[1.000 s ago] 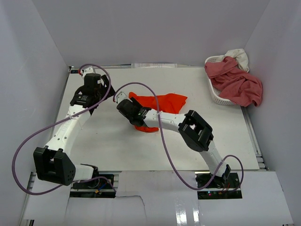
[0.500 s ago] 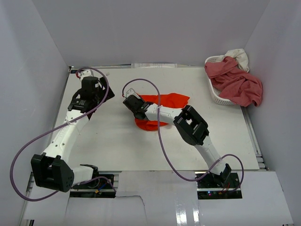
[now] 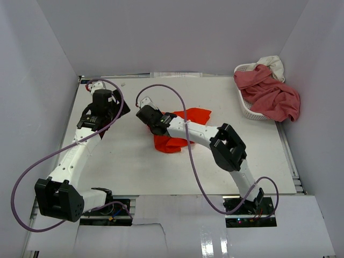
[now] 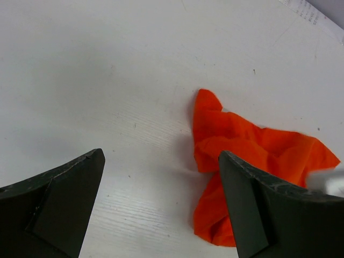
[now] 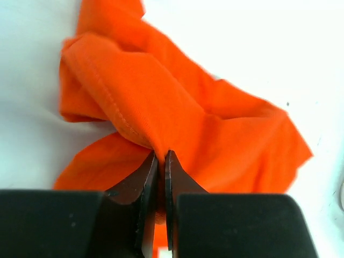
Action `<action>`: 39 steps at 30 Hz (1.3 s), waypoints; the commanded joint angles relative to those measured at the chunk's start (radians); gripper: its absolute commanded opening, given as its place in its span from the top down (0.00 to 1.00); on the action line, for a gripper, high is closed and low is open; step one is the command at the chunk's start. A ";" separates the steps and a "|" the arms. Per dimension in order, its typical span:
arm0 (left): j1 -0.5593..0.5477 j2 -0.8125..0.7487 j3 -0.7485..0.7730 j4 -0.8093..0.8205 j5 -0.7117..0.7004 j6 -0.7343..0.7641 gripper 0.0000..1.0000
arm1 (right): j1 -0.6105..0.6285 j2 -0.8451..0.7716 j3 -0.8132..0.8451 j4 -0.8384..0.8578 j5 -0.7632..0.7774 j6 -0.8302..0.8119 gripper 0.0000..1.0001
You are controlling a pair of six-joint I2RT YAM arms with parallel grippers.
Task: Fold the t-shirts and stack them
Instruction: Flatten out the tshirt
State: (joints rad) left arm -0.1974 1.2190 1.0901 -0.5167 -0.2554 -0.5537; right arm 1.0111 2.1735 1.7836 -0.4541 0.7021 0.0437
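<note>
The orange-red t-shirt (image 3: 198, 114) lies crumpled in the middle of the table. My right gripper (image 3: 159, 130) sits over its left part. In the right wrist view that gripper (image 5: 161, 153) is shut on a raised fold of the orange cloth (image 5: 177, 107), which bunches up between the fingers. My left gripper (image 3: 107, 106) hovers to the left of the shirt, apart from it. The left wrist view shows this gripper (image 4: 161, 152) open and holding nothing, with the orange shirt (image 4: 242, 150) ahead and to the right on the table.
A white perforated basket (image 3: 244, 105) stands at the far right edge. A rose-pink shirt (image 3: 271, 94) spills over its rim and a cream-white one (image 3: 272, 63) lies behind it. White walls enclose the table (image 3: 123, 161). Purple cables loop from both arms.
My right gripper has closed on a fold of the orange shirt, and the cloth has bunched up under it. The left arm has barely moved, still open.
</note>
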 commanded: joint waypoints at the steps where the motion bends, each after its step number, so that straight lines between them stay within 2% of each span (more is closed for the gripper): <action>1: 0.009 -0.038 -0.001 0.006 -0.021 -0.008 0.02 | 0.078 -0.179 0.084 -0.091 -0.039 0.037 0.92; 4: 0.010 -0.041 -0.002 0.006 -0.025 -0.006 0.02 | 0.104 -0.271 0.117 -0.188 -0.175 0.085 0.92; 7: 0.010 -0.047 -0.004 0.006 -0.030 -0.006 0.02 | 0.095 -0.413 0.053 -0.186 -0.197 0.099 0.92; 8: 0.010 -0.047 -0.004 0.006 -0.031 -0.006 0.02 | 0.086 -0.443 0.040 -0.189 -0.214 0.100 0.86; 10: 0.010 -0.049 -0.004 0.006 -0.031 -0.006 0.02 | 0.057 -0.492 0.022 -0.198 -0.278 0.102 0.85; 15: 0.009 -0.055 -0.009 0.007 -0.021 -0.006 0.02 | -0.075 -0.543 -0.127 -0.206 -0.282 0.174 0.92; 19: 0.010 -0.058 -0.015 0.012 -0.024 0.000 0.02 | -0.231 -0.577 -0.260 -0.123 -0.341 0.208 0.86; 21: 0.010 -0.056 -0.013 0.012 -0.022 0.006 0.02 | -0.261 -0.543 -0.266 -0.138 -0.305 0.223 0.74; 22: 0.009 -0.056 -0.013 0.012 -0.021 0.008 0.02 | -0.278 -0.531 -0.262 -0.173 -0.253 0.234 0.72; 24: 0.009 -0.055 -0.012 0.015 -0.016 0.011 0.02 | -0.275 -0.514 -0.263 -0.190 -0.240 0.223 0.51; 25: 0.010 -0.053 -0.010 0.015 -0.015 0.012 0.02 | -0.264 -0.517 -0.274 -0.181 -0.263 0.217 0.49; 27: 0.010 -0.050 -0.010 0.017 -0.012 0.014 0.02 | -0.231 -0.543 -0.302 -0.153 -0.265 0.194 0.22; 28: 0.009 -0.049 -0.007 0.017 -0.012 0.015 0.02 | -0.186 -0.553 -0.335 -0.121 -0.247 0.174 0.20; 29: 0.009 -0.049 -0.006 0.017 -0.016 0.015 0.02 | -0.166 -0.572 -0.354 -0.106 -0.237 0.170 0.14; 31: 0.010 -0.052 -0.007 0.015 -0.022 0.015 0.02 | -0.117 -0.581 -0.389 -0.101 -0.245 0.173 0.14; 34: 0.013 -0.055 -0.012 0.015 -0.024 0.006 0.02 | -0.056 -0.578 -0.427 -0.109 -0.268 0.199 0.22; 39: 0.042 -0.038 -0.021 0.020 0.037 -0.011 0.02 | 0.067 -0.532 -0.483 -0.090 -0.242 0.238 0.28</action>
State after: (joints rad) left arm -0.1761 1.1984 1.0790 -0.5106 -0.2558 -0.5510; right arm 1.0229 1.6276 1.3258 -0.5804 0.4381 0.2440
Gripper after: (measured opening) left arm 0.978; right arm 0.738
